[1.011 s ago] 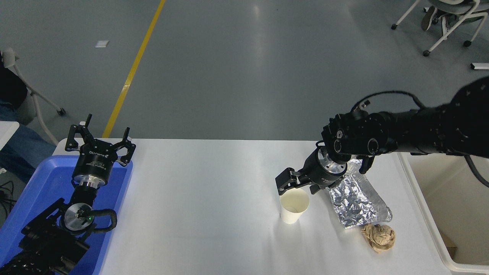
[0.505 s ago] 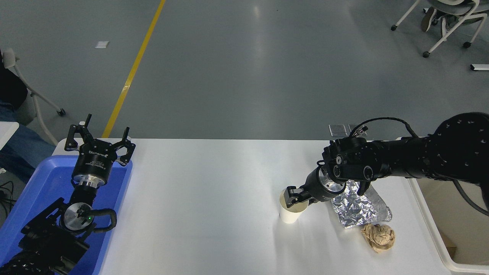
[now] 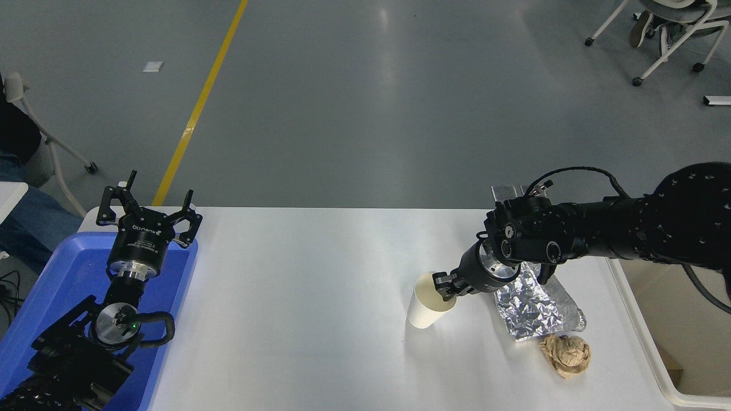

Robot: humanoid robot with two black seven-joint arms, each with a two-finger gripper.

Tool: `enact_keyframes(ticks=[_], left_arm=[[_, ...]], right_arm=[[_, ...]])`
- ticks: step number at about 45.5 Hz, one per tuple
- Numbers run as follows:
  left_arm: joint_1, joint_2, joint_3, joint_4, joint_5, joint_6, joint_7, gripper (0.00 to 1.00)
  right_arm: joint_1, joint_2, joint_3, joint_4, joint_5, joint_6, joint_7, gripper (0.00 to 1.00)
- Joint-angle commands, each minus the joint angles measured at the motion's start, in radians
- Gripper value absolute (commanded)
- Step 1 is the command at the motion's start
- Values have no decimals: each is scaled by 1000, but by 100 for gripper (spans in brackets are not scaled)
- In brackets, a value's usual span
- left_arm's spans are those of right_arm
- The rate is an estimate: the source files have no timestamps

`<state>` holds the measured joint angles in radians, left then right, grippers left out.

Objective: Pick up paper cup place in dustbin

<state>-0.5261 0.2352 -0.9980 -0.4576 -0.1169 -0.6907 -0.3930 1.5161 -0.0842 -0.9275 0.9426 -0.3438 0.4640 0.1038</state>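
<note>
Table (image 3: 320,319), white and rectangular, carrying all items. Large cream-white rectangular plastic dustbin (image 3: 639,337) stands at its right edge; blue plastic tray (image 3: 34,319) lies at its left edge. Left gripper (image 3: 149,206), parked over the tray with fingers spread open, bears white lettering too small to read. Right gripper (image 3: 442,285) is closed on the right rim of the small white tapered paper cup (image 3: 424,305), which tilts right at the table's centre-right. Crumpled silver foil sheet (image 3: 537,308) lies just right of the cup; crumpled brown paper ball (image 3: 566,355) sits beside the foil's near corner.
</note>
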Motion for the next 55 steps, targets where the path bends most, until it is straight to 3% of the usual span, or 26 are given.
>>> enact_keyframes(ticks=[1,10,20,37,44,55], left_arm=[[0,1,-1,-1,0,-1,0,100],[1,0,-1,-1,0,-1,0,100],[0,1,-1,0,0,-1,0,100],[0,0,1,-1,0,-1,0,100],[1,1,1,-1,0,-1,0,100],[0,1,-1,-1,0,-1,0,100]], right_arm=[[257,-137,-50,189,3,110,1,0],[662,-307,-143,407,22,303,13,0],[969,-283,-229,464,109,321,27,0],[1000,-258,-273,464,106,321,19,0],[983,-330,-323,461,-4,321,20,0],[825,-597,-323,368,-313,321,24,0]])
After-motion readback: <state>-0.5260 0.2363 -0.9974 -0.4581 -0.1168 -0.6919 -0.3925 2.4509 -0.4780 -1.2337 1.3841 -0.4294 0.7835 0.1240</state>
